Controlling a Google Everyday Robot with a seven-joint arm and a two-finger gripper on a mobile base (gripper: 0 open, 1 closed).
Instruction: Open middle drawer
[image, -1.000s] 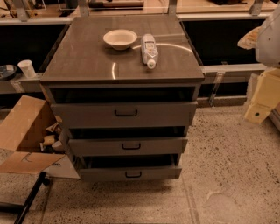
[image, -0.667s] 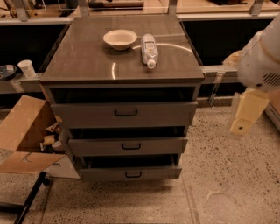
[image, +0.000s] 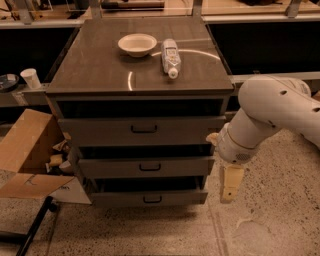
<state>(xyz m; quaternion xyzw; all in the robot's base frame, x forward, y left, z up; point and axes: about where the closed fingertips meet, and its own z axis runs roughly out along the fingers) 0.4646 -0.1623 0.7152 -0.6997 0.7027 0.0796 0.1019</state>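
The middle drawer (image: 112, 168) is the second of three in a grey-brown cabinet (image: 100, 75), with a small black handle (image: 150, 167) at its centre. Its front stands slightly out from the cabinet, like the other two. The taller top drawer (image: 100, 131) is above it and the bottom drawer (image: 120, 199) below. My gripper (image: 231, 184) hangs downward from the white arm (image: 270, 112), just right of the cabinet's right side at the height of the lower drawers. It touches nothing.
A white bowl (image: 137, 44) and a plastic bottle lying down (image: 170, 56) rest on the cabinet top. An open cardboard box (image: 27, 152) stands at the left, with a paper cup (image: 31, 78) behind it. A black stand leg (image: 30, 235) lies at the lower left. The floor is speckled.
My arm has swung in from the right edge towards the cabinet, and the gripper has come left and down beside the drawers. The drawers have not moved.
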